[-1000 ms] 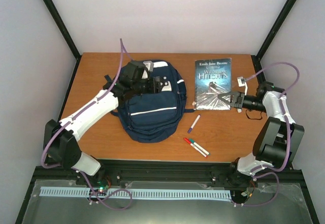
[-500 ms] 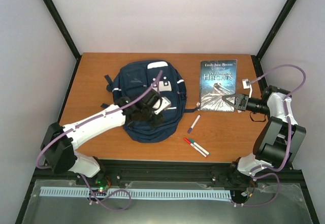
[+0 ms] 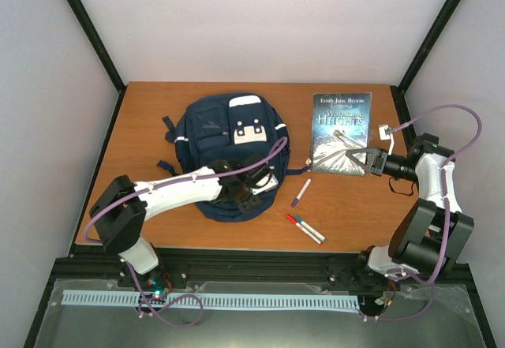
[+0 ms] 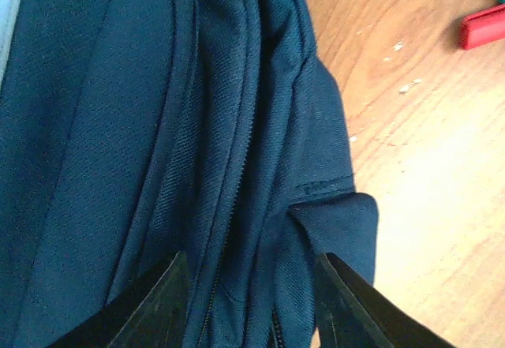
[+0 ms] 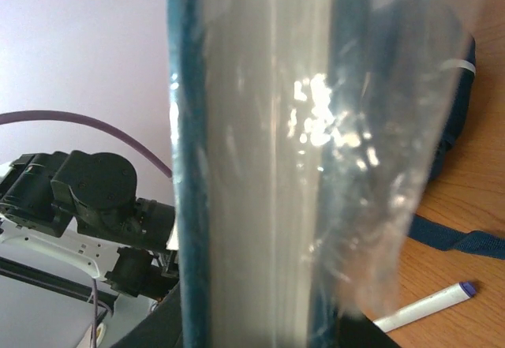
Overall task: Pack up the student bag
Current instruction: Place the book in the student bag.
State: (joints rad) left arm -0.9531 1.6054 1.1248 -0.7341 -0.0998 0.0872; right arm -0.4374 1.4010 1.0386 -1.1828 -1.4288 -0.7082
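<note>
- Left pincer (image 4: 254,285) sits low on the near end of the bag (image 3: 217,127). Its jaws stand apart with a fold of cloth beside the zip (image 4: 237,166) between them. Cannot tell if they bite the cloth or only straddle it. Likely there to tug the mouth open or pin the bag down.
- Bag lies flat on the left-centre of the counter (image 3: 142,111), white front patch up, white label toward the far wall. Zip looks shut along the stretch seen from the wrist, so my read is that opening comes first and packing is barely begun.
- Right pincer (image 3: 361,159) is clamped on the right edge of the book (image 3: 341,123), to the right of the bag and apart from it. The clear wrapper glares in the wrist view. Probably held ready until there is an opening.
- White pen (image 3: 301,192) with a purple cap lies between bag and book, toward the front. Two markers (image 3: 304,228), red and green ends, lie side by side closer to the front edge. Neither pincer is near them; likely they go in after the book.
- Risk: the slick wrapper may slip in the grip, and the soft cloth may sag shut.
</note>
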